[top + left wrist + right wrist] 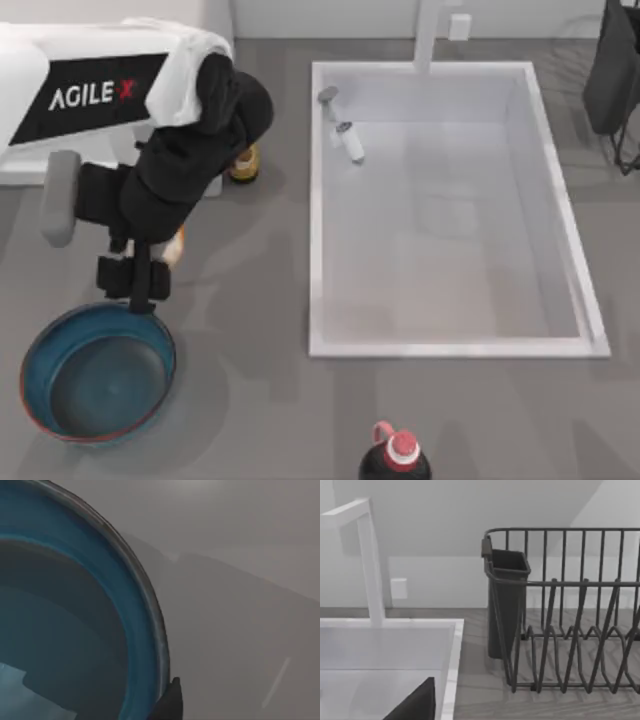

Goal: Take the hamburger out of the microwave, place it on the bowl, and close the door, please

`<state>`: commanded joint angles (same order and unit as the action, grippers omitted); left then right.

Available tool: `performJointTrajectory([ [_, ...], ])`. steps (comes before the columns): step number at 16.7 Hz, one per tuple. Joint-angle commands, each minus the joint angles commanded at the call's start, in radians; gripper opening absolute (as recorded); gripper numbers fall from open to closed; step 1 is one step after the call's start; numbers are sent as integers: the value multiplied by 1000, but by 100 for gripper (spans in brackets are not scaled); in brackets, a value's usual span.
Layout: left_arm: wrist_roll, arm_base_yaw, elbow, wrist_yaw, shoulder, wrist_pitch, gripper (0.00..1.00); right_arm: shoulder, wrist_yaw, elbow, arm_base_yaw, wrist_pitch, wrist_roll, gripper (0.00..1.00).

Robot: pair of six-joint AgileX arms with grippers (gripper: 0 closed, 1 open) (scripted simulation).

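Top view puts the left claw point(140, 290) at the far rim of the wide round dark teal-blue bowl with a thin reddish-brown rim point(60, 345), which sits on the grey desk point(250, 400) at its near left. Whether this claw is spread or pinching anything I cannot tell; its fingers point down and the black wrist covers them. A small pale and orange patch, probably the whitish rounded hamburger point(176, 246), peeks out beside the wrist just far of the claw, so I judge the arm is carrying it toward the bowl for a drop over the hollow.

Farther out, the boxy white-grey microwave point(20, 165) lies mostly under the white arm at far left, its door hidden. The white sink point(450, 345) fills the desk's right half, a dark red-capped bottle point(396, 460) stands at the near edge.

Left wrist view adds the bowl's empty blue inside and one dark fingertip point(169, 702) by its rim. Right wrist view, from the parked right arm, shows a dark wire dish rack point(570, 615) and the white tap point(370, 565).
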<state>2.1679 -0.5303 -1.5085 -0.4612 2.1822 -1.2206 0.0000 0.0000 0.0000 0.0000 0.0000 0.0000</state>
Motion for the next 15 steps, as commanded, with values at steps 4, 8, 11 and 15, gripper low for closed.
performJointTrajectory([
  [4,372,-96,-16,-114,127,-324,0,0,0,0,0,0,0,100],
  [8,589,-155,-10,-182,217,-514,0,0,0,0,0,0,0,100],
  [11,642,-169,-3,-198,238,-560,0,0,0,0,0,0,0,100],
  [15,642,-169,-3,-198,238,-560,0,0,0,0,0,0,0,100],
])
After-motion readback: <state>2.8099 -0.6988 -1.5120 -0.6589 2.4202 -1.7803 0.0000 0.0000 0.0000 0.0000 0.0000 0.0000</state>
